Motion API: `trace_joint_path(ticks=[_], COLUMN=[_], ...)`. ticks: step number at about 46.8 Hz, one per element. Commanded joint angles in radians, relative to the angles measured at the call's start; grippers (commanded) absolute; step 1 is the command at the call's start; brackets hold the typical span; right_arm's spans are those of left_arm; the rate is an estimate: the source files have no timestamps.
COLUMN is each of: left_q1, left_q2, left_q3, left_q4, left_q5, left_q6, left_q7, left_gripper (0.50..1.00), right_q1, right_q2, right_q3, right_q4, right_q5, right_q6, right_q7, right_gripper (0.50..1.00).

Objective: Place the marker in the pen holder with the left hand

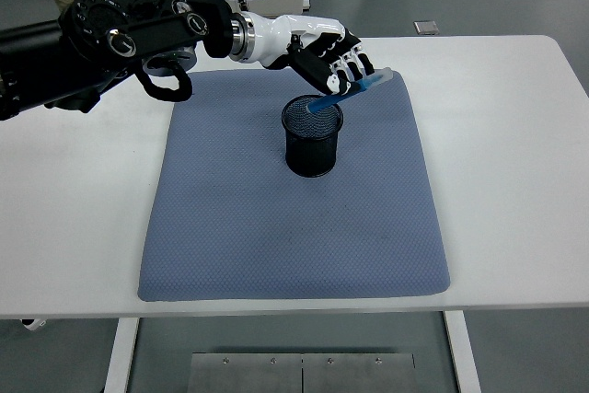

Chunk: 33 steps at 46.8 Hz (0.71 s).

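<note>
The fingers [342, 69] of the left hand [331, 57] are curled around one blue marker [348, 94], which is gripped near its upper end. The marker is held tilted, its pale upper tip pointing up and to the right, its lower end dipped just inside the rim of the single black mesh pen holder [312, 138]. Whether the lower end touches the mesh cannot be told. The hand is positioned above and just behind the holder's far rim. From the hand, a white wrist section is followed by the black left arm [120, 34], which is stretched in from the picture's left edge. The holder is stood upright on one blue-grey mat [276, 227], toward the mat's far half. The mat is laid flat on the white desk [515, 154]. One small square object [424, 27] is seen on the floor beyond the desk's far edge.
</note>
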Motion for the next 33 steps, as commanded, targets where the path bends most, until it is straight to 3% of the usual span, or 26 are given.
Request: trace_joint_path(ticks=[1, 7, 11, 16, 26, 29, 33], left_q1=[0.007, 0.019, 0.024, 0.024, 0.021, 0.016, 0.012], left_q2=[0.002, 0.007, 0.008, 0.011, 0.013, 0.015, 0.015], left_q3=[0.002, 0.003, 0.003, 0.003, 0.002, 0.000, 0.000], left_q4=[0.000, 0.000, 0.002, 0.002, 0.002, 0.002, 0.002], left_q5=[-0.007, -0.008, -0.008, -0.008, -0.007, -0.008, -0.008], left_q6=[0.000, 0.000, 0.012, 0.041, 0.051, 0.051, 0.052], left_q7=[-0.014, -0.019, -0.019, -0.019, -0.029, -0.031, -0.031], left_gripper=[0.508, 0.534, 0.601, 0.771, 0.968, 0.997, 1.000], right_q1=[0.000, 0.000, 0.000, 0.000, 0.000, 0.000, 0.000], right_q2=[0.000, 0.000, 0.000, 0.000, 0.000, 0.000, 0.000], right_q3=[0.000, 0.000, 0.000, 0.000, 0.000, 0.000, 0.000], right_q4=[0.001, -0.001, 0.001, 0.001, -0.001, -0.001, 0.001], right_q5=[0.000, 0.000, 0.000, 0.000, 0.000, 0.000, 0.000], right_q6=[0.000, 0.000, 0.000, 0.000, 0.000, 0.000, 0.000], right_q7=[0.000, 0.000, 0.000, 0.000, 0.000, 0.000, 0.000], right_gripper=[1.000, 1.000, 1.000, 1.000, 1.000, 1.000, 1.000])
